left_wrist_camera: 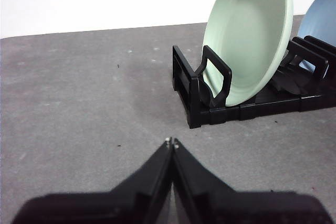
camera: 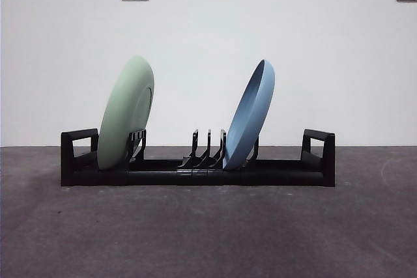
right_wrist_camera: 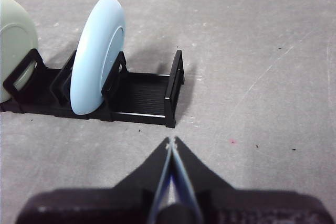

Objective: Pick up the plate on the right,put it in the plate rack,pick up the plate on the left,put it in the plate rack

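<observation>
Front view: plate rack (camera: 195, 175) prongs hide plate bases.

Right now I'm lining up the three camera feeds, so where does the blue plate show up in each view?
Front view: the blue plate stands tilted in the plate rack, right of its middle prongs.
Left wrist view: only its rim shows at the picture's edge, beyond the green plate.
Right wrist view: it stands edge-on, near the rack's end handle.
Shared landmark: the green plate, in the same rack in all three views.
</observation>
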`<action>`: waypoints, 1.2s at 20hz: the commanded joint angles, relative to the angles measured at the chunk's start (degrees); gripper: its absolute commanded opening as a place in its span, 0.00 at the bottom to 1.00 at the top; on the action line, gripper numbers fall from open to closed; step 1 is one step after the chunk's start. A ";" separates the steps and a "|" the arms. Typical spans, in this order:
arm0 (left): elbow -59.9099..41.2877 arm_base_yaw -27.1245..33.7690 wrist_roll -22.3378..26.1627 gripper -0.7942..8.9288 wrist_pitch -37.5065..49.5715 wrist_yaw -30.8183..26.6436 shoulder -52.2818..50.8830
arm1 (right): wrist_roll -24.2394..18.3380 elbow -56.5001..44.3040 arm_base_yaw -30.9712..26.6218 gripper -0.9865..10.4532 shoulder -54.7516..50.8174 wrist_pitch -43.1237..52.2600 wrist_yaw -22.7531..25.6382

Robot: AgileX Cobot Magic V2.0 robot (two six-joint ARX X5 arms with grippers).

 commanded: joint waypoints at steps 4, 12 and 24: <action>-0.81 0.20 -0.13 0.08 0.17 -0.09 -0.15 | -0.55 -0.39 0.07 0.09 -0.17 -0.48 -0.02; -0.81 0.20 -0.13 0.08 0.17 -0.09 -0.15 | -8.59 -13.51 -6.69 0.09 -13.84 18.62 -9.84; -0.81 0.20 -0.13 0.08 0.17 -0.07 -0.15 | -5.25 -37.29 -12.31 0.09 -28.92 27.30 -12.04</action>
